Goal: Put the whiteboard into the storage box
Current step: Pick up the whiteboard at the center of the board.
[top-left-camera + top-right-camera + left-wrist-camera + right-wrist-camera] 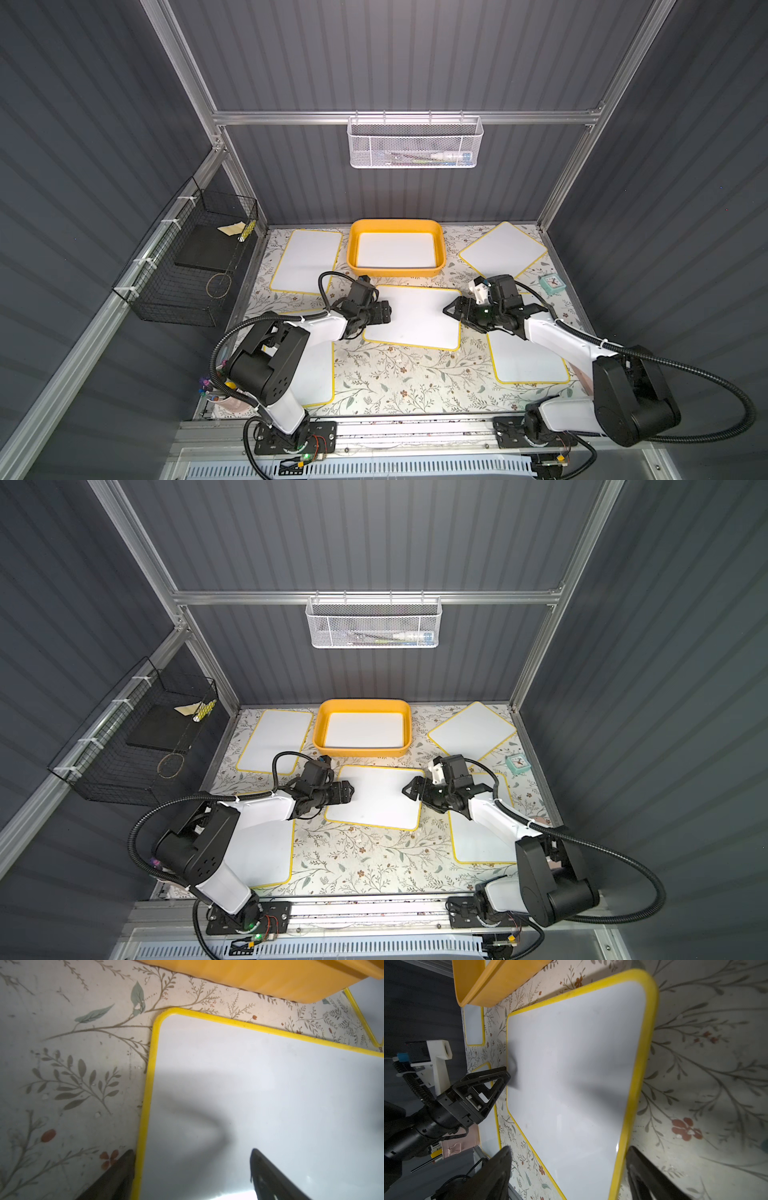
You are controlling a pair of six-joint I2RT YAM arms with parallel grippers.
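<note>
Left wrist view: left gripper jaws wide, straddling a short edge of the whiteboard; right gripper same opposite. It's flat on the table, just beside the storage box. I'd pinch both rims together, lift level.

No legible text; clock numerals too small
</note>
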